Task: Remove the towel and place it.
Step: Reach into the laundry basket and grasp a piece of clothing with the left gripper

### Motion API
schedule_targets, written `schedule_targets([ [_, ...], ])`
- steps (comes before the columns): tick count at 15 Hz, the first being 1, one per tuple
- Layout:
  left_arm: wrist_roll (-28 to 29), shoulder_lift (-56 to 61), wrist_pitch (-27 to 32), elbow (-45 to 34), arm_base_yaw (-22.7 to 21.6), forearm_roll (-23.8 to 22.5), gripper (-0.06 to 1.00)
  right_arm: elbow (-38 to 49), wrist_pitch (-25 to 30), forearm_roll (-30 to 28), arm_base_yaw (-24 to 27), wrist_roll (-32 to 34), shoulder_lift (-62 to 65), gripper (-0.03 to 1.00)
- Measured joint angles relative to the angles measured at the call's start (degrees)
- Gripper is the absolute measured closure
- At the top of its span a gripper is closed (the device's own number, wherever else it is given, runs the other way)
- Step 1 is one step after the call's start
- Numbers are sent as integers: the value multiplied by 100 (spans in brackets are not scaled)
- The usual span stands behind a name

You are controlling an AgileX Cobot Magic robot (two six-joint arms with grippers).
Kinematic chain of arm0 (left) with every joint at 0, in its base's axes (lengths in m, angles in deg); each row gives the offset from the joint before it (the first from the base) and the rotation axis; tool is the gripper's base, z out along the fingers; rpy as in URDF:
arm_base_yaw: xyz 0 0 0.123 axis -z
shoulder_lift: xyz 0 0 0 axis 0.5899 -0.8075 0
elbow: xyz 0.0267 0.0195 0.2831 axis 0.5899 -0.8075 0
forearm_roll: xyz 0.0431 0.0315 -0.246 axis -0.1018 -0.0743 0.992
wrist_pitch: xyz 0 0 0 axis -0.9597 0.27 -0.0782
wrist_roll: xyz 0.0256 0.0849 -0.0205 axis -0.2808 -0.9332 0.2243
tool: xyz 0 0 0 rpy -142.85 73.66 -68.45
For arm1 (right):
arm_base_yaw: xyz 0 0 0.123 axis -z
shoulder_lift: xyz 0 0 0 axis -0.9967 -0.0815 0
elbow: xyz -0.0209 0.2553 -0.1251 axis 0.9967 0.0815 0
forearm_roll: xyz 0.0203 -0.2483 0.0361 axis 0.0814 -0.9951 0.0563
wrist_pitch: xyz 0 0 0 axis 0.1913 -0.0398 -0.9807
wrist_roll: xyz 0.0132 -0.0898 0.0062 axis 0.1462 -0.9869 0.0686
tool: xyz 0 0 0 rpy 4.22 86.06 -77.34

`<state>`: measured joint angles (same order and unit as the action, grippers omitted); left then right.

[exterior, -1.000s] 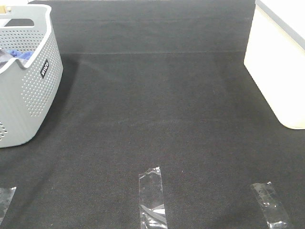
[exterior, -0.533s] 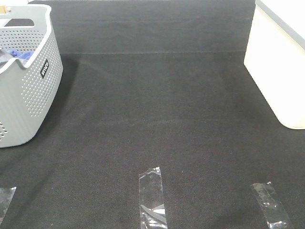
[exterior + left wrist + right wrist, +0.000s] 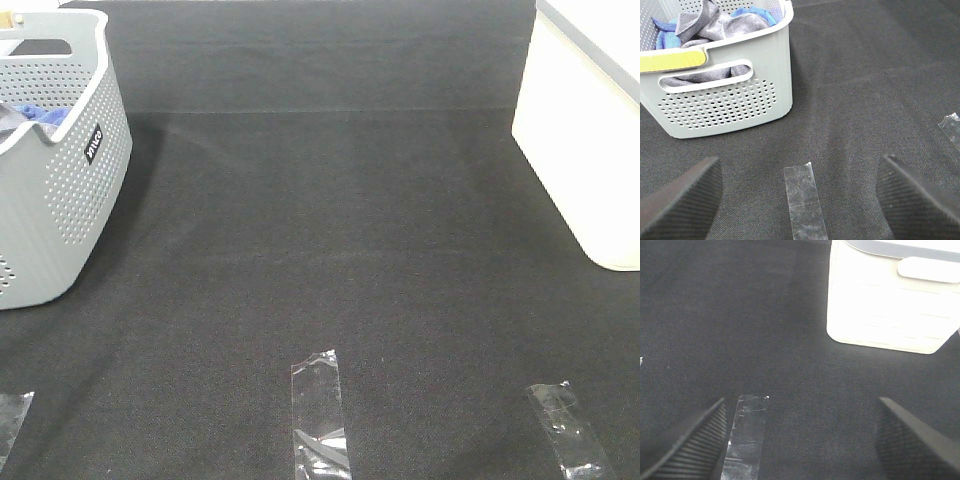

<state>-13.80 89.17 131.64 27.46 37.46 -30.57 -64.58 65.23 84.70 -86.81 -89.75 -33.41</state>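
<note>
A grey basket (image 3: 725, 107) sits on the black mat (image 3: 865, 75) ahead of the left pincer (image 3: 800, 162), past its fingertips and off to one finger's side. A blue cloth (image 3: 40, 113) lies inside the basket, and a yellow strip (image 3: 672, 61) caps the rim nearest the pincer. A clear tape strip (image 3: 804, 202) lies on the mat between that pincer's fingers, and a second strip (image 3: 951, 127) lies outside them. A white bin (image 3: 885, 310) stands ahead of the right pincer (image 3: 801, 402), and a third strip (image 3: 746, 432) lies just beside one of its fingers.
</note>
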Motion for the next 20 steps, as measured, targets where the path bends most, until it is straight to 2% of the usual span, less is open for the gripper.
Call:
schedule_targets([
  [20,0,0,0,0,0,0,14,0,0,0,0,0,0,21],
])
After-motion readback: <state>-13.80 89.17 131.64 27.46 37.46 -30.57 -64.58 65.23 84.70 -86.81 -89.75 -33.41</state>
